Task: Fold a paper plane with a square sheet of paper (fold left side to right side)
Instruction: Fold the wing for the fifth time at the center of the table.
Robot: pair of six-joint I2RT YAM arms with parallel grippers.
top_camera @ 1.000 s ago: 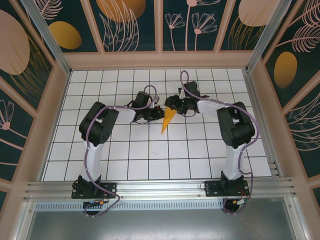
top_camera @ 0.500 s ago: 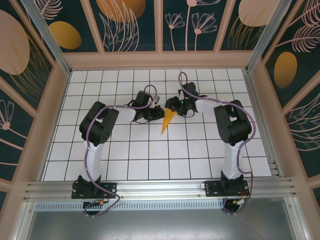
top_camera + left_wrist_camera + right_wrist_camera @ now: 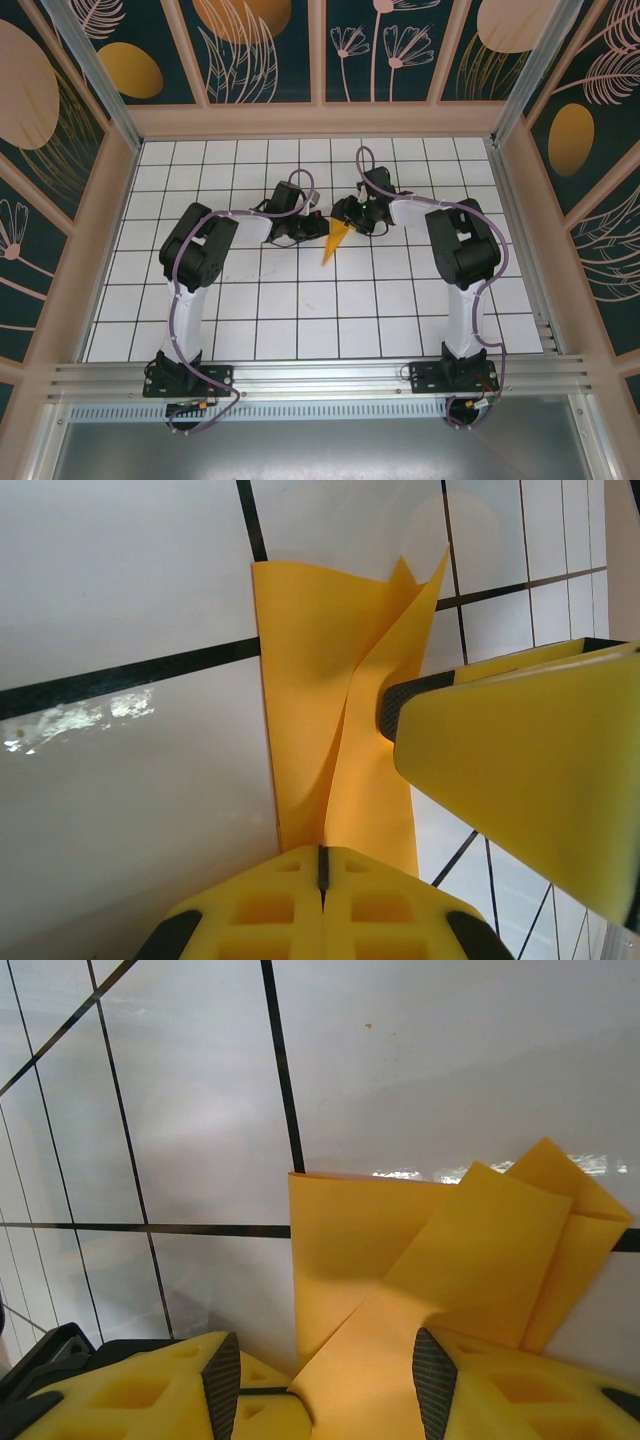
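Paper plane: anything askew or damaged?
Yes: the paper plane has layers splaying apart in the left wrist view, one flap bulging up instead of lying flat; its end corners don't line up. No tear visible.

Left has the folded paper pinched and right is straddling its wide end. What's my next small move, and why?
Probably close the right gripper on the raised flap. The left gripper is shut on the paper plane and anchors it. The right jaws stand apart with the loose layers between them, and those layers fan open rather than lying flat.
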